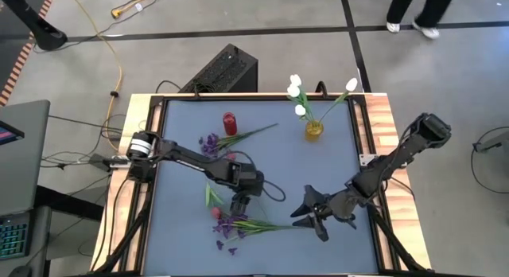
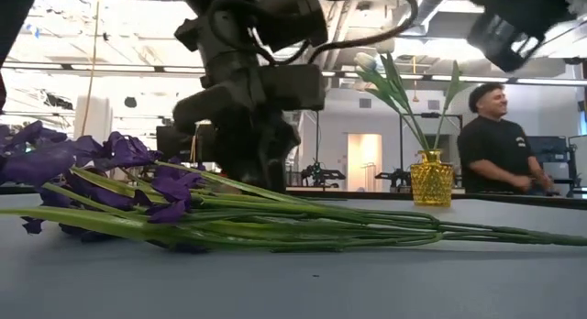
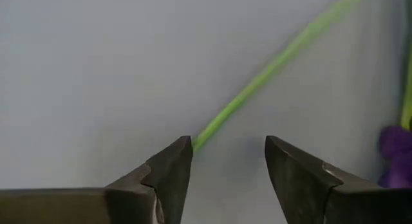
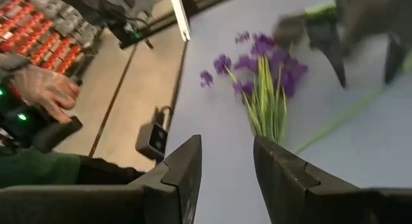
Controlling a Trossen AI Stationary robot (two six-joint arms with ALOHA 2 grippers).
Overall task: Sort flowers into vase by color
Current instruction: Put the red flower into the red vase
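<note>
No readable writing anywhere on the table (image 1: 334, 189), so straight to the flowers. A bunch of purple flowers (image 1: 232, 224) lies flat near the front edge, bushy purple heads to the left, long green stems (image 2: 348, 229) running right; a few loose purple bits sit just in front of it. More purple flowers (image 1: 211, 143) lie farther back, beside a red vase (image 1: 230, 122). A small red bud (image 1: 215, 212) shows just left of the front bunch. White tulips (image 1: 296, 91) stand in a yellow vase (image 1: 314, 129) at the back, stems leaning apart.

The left gripper (image 1: 238, 207) hangs right over the front bunch, jaws spread, nothing between them; its wrist view shows one blurred green stem (image 3: 270, 69) running away from the fingers (image 3: 168, 176) across the blue surface. The right gripper (image 1: 306, 215) sits near the stem ends of the same bunch, jaws parted with a narrow gap, empty.

In the low view the left arm (image 2: 252, 90) blocks much of the background. A person (image 2: 500, 140) stands behind the table there, and a hand (image 4: 42, 89) shows at the edge of the right wrist view. The other gripper in that view is smeared and hard to make out.
</note>
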